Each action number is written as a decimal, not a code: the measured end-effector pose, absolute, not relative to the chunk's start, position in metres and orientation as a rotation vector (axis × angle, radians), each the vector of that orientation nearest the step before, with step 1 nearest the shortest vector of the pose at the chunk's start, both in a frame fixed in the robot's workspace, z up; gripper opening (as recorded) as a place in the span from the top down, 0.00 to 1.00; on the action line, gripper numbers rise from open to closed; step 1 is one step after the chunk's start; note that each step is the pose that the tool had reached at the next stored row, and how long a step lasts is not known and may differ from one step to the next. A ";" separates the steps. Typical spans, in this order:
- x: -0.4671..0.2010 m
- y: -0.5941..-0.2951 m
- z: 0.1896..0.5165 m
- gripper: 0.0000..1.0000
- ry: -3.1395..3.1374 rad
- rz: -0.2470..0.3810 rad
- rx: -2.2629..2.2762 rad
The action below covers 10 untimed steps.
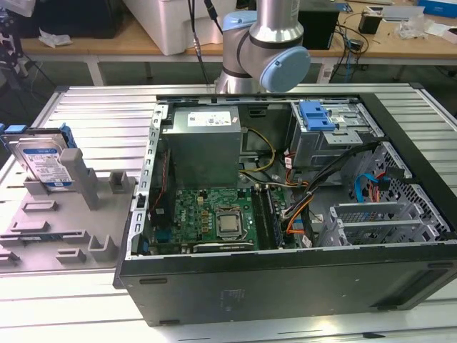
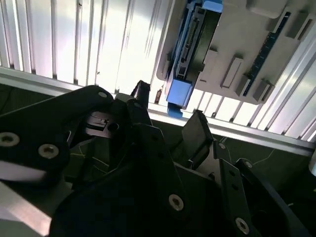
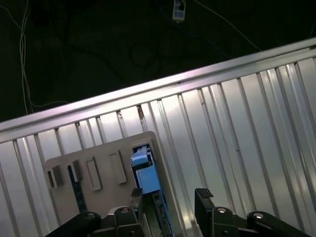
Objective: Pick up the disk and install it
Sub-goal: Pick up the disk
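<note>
The disk (image 1: 41, 161) is a silver drive with a white-and-blue label in a blue carrier. It stands on edge in a grey holder plate (image 1: 64, 214) at the exterior view's left, on the ribbed table. In both wrist views my gripper (image 2: 169, 110) (image 3: 169, 194) is open with nothing between its black fingers. It hovers well above the disk (image 2: 193, 44) (image 3: 147, 176), which appears edge-on in line with the gap between the fingers. The grey holder plate (image 2: 247, 44) (image 3: 101, 170) lies around it.
An open computer case (image 1: 285, 286) fills the middle and the exterior view's right. Inside are a grey power supply (image 1: 207, 143), a motherboard (image 1: 214, 214), cables, and a silver drive cage with a blue clip (image 1: 318, 118). The arm's joints (image 1: 260, 43) stand behind the case.
</note>
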State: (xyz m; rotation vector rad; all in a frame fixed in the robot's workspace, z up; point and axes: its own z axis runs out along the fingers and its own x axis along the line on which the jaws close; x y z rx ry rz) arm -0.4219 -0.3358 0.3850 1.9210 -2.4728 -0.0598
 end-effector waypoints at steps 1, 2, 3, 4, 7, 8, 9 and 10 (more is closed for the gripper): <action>-0.422 -0.336 0.385 0.46 -2.469 -0.060 1.926; -0.422 -0.336 0.385 0.46 -2.469 -0.060 1.926; -0.422 -0.336 0.385 0.46 -2.469 -0.059 1.926; -0.422 -0.336 0.385 0.46 -2.469 -0.060 1.926; -0.422 -0.336 0.385 0.46 -2.465 -0.060 1.932; -0.422 -0.336 0.385 0.46 -2.458 -0.059 1.940; -0.423 -0.336 0.385 0.46 -2.446 -0.059 1.954; -0.423 -0.336 0.385 0.46 -2.435 -0.059 1.968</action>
